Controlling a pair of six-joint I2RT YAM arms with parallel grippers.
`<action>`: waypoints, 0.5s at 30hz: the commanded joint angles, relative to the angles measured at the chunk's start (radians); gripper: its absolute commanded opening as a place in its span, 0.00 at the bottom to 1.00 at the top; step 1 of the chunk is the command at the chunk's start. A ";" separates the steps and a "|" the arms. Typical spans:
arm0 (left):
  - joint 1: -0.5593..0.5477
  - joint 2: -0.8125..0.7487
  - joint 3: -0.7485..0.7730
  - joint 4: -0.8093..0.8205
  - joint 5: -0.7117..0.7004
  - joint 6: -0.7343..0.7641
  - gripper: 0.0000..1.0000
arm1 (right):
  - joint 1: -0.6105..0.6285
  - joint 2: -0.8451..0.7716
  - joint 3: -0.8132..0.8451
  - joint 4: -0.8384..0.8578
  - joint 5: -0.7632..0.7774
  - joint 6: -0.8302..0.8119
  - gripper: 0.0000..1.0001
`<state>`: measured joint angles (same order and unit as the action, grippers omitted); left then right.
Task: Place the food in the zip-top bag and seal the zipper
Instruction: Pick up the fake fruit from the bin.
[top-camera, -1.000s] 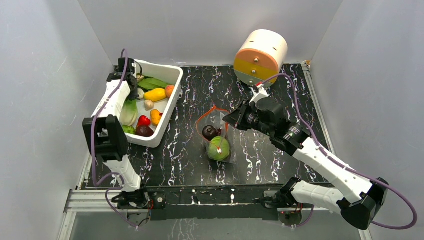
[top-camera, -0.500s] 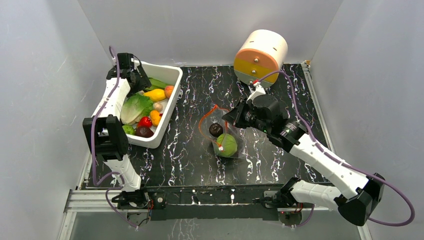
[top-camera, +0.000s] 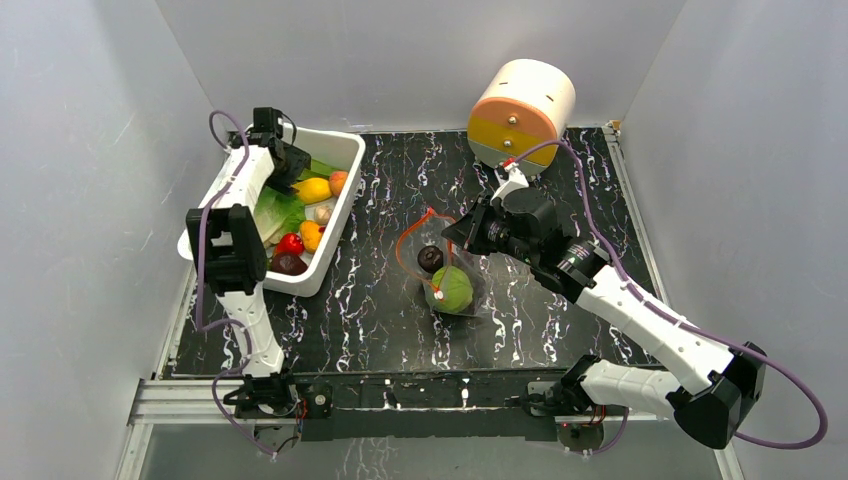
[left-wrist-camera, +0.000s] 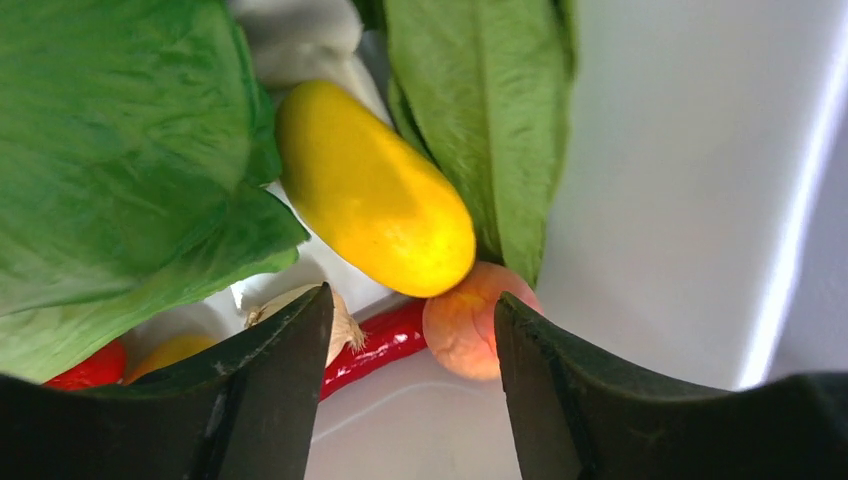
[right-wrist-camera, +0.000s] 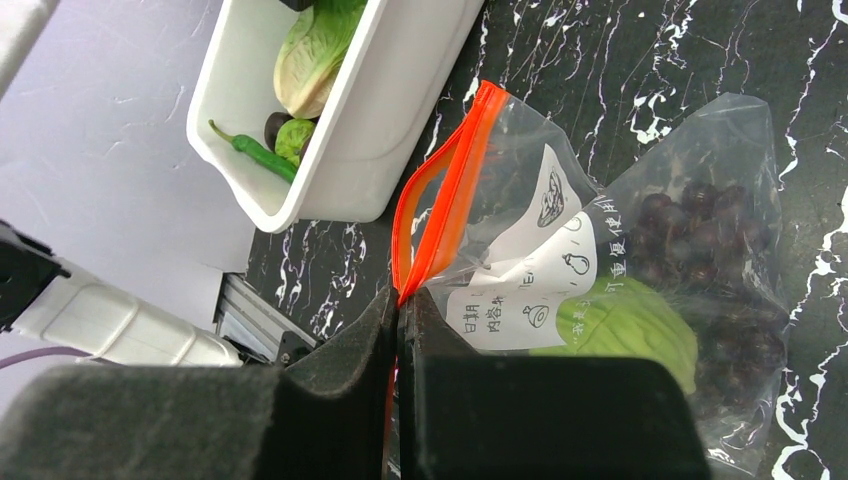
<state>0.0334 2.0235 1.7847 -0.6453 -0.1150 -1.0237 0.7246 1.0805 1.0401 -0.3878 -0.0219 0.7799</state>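
The black worktop (top-camera: 380, 300) carries a white bin (top-camera: 345, 200) on the left and a round orange and cream drum (top-camera: 522, 112) at the back. The bin sits where it sat a second ago.

The left arm has swung to the right since then. Its end effector (top-camera: 288, 168) was at the bin's far left corner and now hangs over the toys inside. Its two fingers are spread apart with nothing between them. Just below them lie the yellow fruit (left-wrist-camera: 375, 190) and the orange-peach piece (left-wrist-camera: 465, 330), touching each other. The big green leaf (left-wrist-camera: 120, 160) in the bin lies a bit differently than before.

The zip-top bag (right-wrist-camera: 700, 160) lies in the middle of the worktop. It has slid a little to the right. The green cabbage (top-camera: 452, 290) and the dark grapes (right-wrist-camera: 690, 235) are inside it.

The right end effector (right-wrist-camera: 400, 310) is pressed together on the orange zipper (right-wrist-camera: 455, 190) and holds the bag's mouth, which gapes open toward the bin.
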 joint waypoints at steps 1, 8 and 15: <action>-0.004 0.029 0.073 -0.074 -0.008 -0.170 0.61 | -0.002 -0.010 0.068 0.082 0.011 -0.002 0.00; -0.004 0.119 0.146 -0.124 0.013 -0.222 0.63 | -0.001 -0.005 0.068 0.098 0.012 0.001 0.00; -0.004 0.141 0.082 -0.066 0.046 -0.257 0.65 | -0.001 -0.006 0.062 0.109 0.005 0.014 0.00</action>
<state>0.0334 2.1677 1.8915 -0.7185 -0.1097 -1.2430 0.7246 1.0874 1.0454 -0.3843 -0.0223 0.7868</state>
